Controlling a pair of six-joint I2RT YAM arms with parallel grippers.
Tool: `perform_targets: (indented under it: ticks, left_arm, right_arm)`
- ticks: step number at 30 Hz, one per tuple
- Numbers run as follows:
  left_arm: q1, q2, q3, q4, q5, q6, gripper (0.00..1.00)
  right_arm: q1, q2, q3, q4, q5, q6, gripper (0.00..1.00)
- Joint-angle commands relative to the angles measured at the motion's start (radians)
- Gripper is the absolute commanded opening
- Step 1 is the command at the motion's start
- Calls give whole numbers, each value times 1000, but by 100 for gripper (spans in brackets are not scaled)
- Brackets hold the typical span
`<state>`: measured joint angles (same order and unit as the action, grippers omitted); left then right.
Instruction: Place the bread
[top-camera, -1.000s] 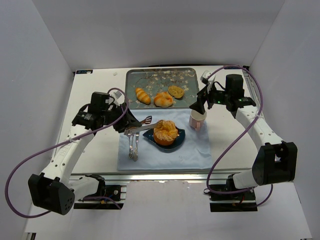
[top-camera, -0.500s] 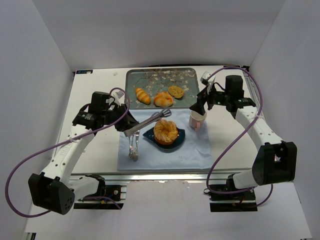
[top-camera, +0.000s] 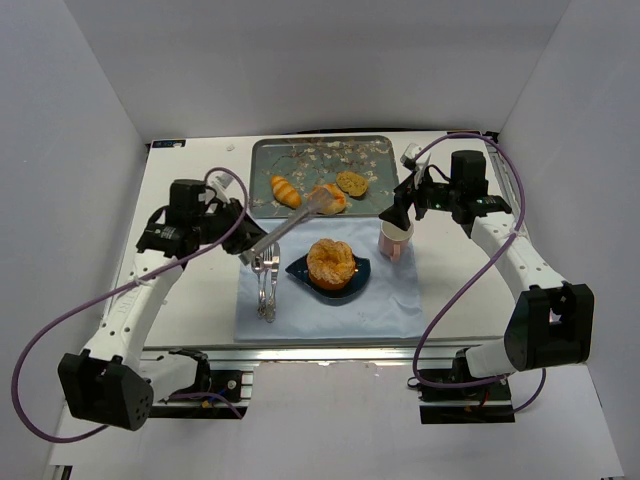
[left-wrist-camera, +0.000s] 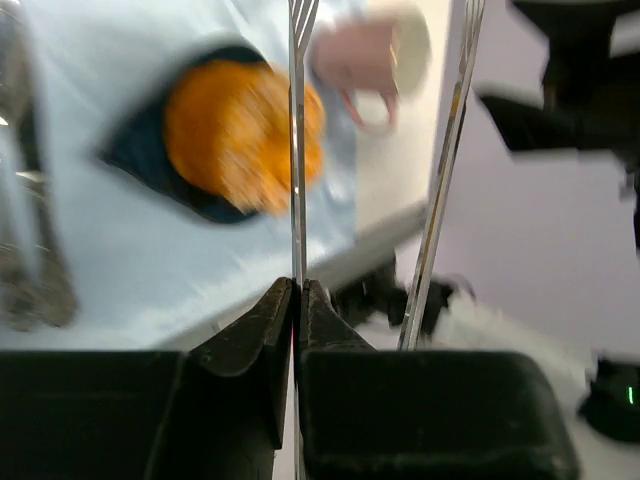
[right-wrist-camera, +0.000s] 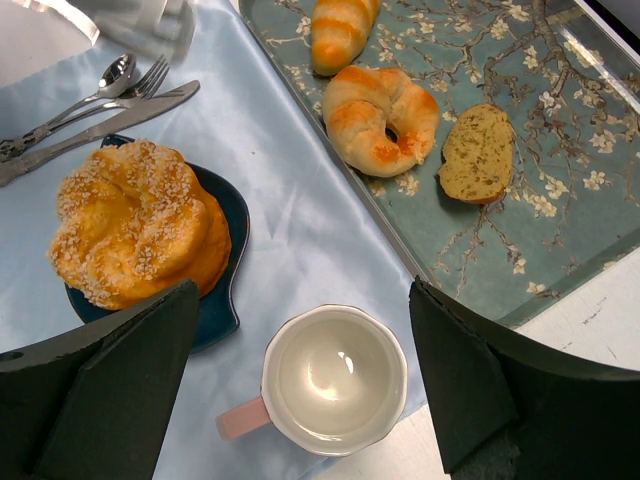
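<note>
The bread (top-camera: 331, 262), a large orange-golden ridged bun, sits on a dark blue plate (top-camera: 361, 270) on the light blue cloth. It also shows in the right wrist view (right-wrist-camera: 130, 225) and, blurred, in the left wrist view (left-wrist-camera: 240, 135). My left gripper (top-camera: 243, 243) is shut on one arm of metal tongs (top-camera: 290, 222), held in the air behind and left of the bread and apart from it. In its own wrist view the left gripper (left-wrist-camera: 297, 290) pinches the tongs (left-wrist-camera: 297, 150). My right gripper (top-camera: 397, 213) hangs open and empty over the pink cup (right-wrist-camera: 335, 380).
A patterned tray (top-camera: 320, 160) at the back holds a striped croissant (top-camera: 285, 190), a pale bun (top-camera: 330, 200) and a flat brown piece (top-camera: 352, 182). Cutlery (top-camera: 266, 290) lies on the blue cloth (top-camera: 400, 300) left of the plate. The pink cup (top-camera: 394, 240) stands right of the plate.
The tongs have let go of the bread, which now rests alone on the plate. My left gripper has drawn back and left, swinging the tong tips toward the tray. The right arm is still.
</note>
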<state>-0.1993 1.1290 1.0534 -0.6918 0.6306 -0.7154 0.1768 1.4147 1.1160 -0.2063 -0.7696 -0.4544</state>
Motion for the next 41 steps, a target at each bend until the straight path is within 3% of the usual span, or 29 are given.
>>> perform_targets:
  ticks: [1,4,5,9,15,23,26,32,34,36,37,38,39,41]
  left_arm:
    - [131,-28,32,33,-96,57,10]
    - [193,1,72,-5,-286,170,9]
    - [198,13,80,-12,-415,229,8]
    - [198,45,-4,114,-658,423,4]
    - [240,137,-224,452,-742,742,0]
    - [271,320,-280,658,-766,812,0]
    - [271,362,-268,653,-802,787,15]
    - [287,365,-253,607,-825,737,59]
    - [295,344,-253,604,-810,729,66]
    - [305,321,-251,605,-788,716,68]
    - [312,310,-250,610,-783,690,76]
    - [317,296,-243,611,-777,660,92]
    - [321,277,-234,608,-770,634,98]
    - [320,237,-215,603,-750,610,98]
  right_arm:
    - [-4,-23,4,31,-25,1,89]
    - [-5,-27,2,35,-27,2,89]
    - [-5,-28,0,39,-28,2,89]
    - [-5,-19,12,41,-39,2,89]
    - [-5,-17,32,37,-45,-2,89]
    - [-5,-30,48,28,-29,-4,89]
    - [-7,-29,53,18,-25,-9,89]
    - [-5,-21,66,39,48,122,89]
    - [-3,-24,69,47,137,154,89]
    - [-4,-30,78,55,218,187,89]
    - [-3,-28,91,53,266,200,89]
    - [-2,-25,110,47,295,215,89]
    - [-3,-22,122,44,327,230,90]
    - [-4,-9,145,32,348,254,89]
